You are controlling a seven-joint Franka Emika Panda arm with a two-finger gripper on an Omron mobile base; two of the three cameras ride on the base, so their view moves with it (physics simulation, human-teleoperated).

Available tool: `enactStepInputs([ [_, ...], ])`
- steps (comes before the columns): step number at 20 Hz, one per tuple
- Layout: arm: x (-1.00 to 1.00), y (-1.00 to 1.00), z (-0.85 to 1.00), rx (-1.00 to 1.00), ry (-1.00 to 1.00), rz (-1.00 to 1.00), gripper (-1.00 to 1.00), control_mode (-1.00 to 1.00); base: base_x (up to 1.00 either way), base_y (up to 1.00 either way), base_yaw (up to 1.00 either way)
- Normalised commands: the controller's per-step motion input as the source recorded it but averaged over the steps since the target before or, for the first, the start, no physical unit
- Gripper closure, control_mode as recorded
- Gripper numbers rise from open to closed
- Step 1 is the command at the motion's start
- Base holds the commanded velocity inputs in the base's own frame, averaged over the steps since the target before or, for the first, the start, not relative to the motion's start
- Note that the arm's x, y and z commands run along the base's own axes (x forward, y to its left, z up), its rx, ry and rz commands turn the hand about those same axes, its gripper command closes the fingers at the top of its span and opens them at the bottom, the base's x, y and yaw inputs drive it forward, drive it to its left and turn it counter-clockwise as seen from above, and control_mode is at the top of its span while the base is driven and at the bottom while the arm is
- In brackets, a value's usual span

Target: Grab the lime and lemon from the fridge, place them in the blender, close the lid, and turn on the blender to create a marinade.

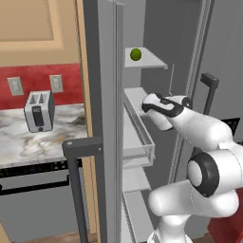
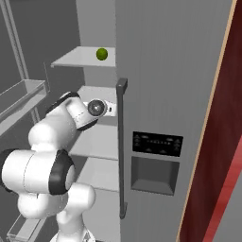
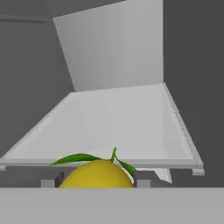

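Note:
The fridge (image 1: pixel 107 95) stands open and my arm reaches into its middle level. In the hand view the lemon (image 3: pixel 96 175), yellow with green leaves on top, sits between my two finger tips, and my gripper (image 3: pixel 98 183) is shut on it. It is just in front of the edge of a pale shelf (image 3: pixel 122 127). The lime (image 1: pixel 135 54), small, round and green, rests alone on the upper shelf, above my hand; from the right side the lime (image 2: pixel 101 54) lies near the edge of the closed fridge door (image 2: pixel 165 71).
A clear door bin (image 1: pixel 142 142) hangs on the open left door, close to my forearm. The closed door's dark bar handle (image 2: pixel 122 142) stands right of my wrist. A silver toaster (image 1: pixel 39 110) stands on the marble counter (image 1: pixel 19 137) at left.

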Motion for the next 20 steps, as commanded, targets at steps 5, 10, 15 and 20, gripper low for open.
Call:
enactStepInputs([
  [5, -0.76, -0.5, 0.79, 0.03, 0.08, 0.0, 1.0, -1.0, 0.0, 0.0, 0.0],
  [10, -0.71, -0.25, 1.0, 0.01, 0.23, 0.0, 1.0, -1.0, 0.0, 0.0, 0.0],
  [15, -0.38, -0.41, 1.0, 0.04, 0.38, 0.02, 1.0, -1.0, 0.0, 0.0, 0.0],
  [20, -0.67, -0.32, 0.96, 0.01, 0.34, 0.03, 1.0, -1.0, 0.0, 0.0, 0.0],
])
